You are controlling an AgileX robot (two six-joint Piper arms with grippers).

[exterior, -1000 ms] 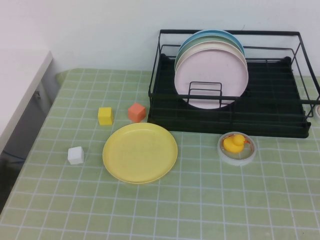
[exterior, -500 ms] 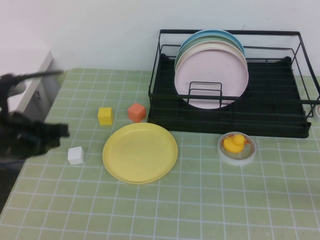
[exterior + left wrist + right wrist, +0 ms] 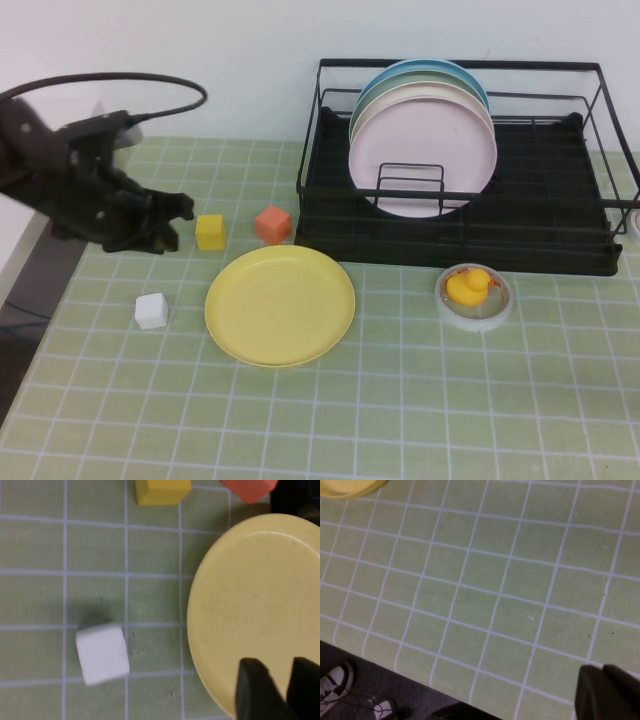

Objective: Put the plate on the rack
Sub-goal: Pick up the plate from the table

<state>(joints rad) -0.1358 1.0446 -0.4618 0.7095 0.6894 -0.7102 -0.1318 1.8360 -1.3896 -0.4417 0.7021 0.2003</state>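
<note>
two grippers, left gripper (image 3: 175,212) blurred, right gripper (image 3: 605,692) cropped

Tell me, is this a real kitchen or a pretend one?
Probably a pretend one, a robot practice table. The rack and yellow plate sit on a green checked cloth beside toy blocks and a rubber duck. The left tool hangs near the blocks; the right tool is over bare cloth.
</note>
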